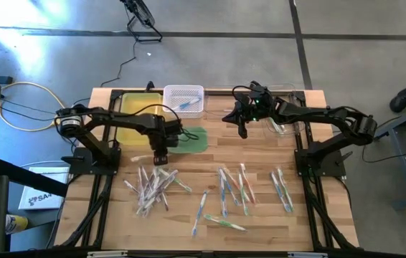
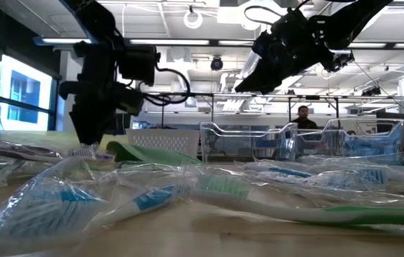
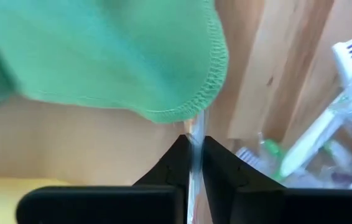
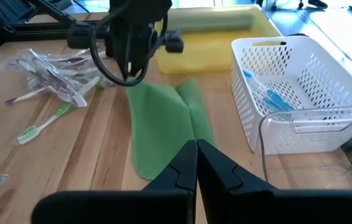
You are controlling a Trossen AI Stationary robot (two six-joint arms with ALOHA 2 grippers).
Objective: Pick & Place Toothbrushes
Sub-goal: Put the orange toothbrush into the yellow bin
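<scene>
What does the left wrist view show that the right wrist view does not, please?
Only the left wrist view shows the left gripper's fingers pinched on a thin clear wrapper edge. Only the right wrist view shows the white basket holding a blue toothbrush and the right gripper shut on nothing. Both show the yellow tray, the green cloth, the wooden table and loose toothbrushes.

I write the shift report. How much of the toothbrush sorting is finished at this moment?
Done: one blue toothbrush lies in the white basket. In hand: the left gripper is shut on a clear-wrapped toothbrush beside the green cloth. Left: most toothbrushes lie scattered on the table. The right gripper waits shut, empty.
</scene>
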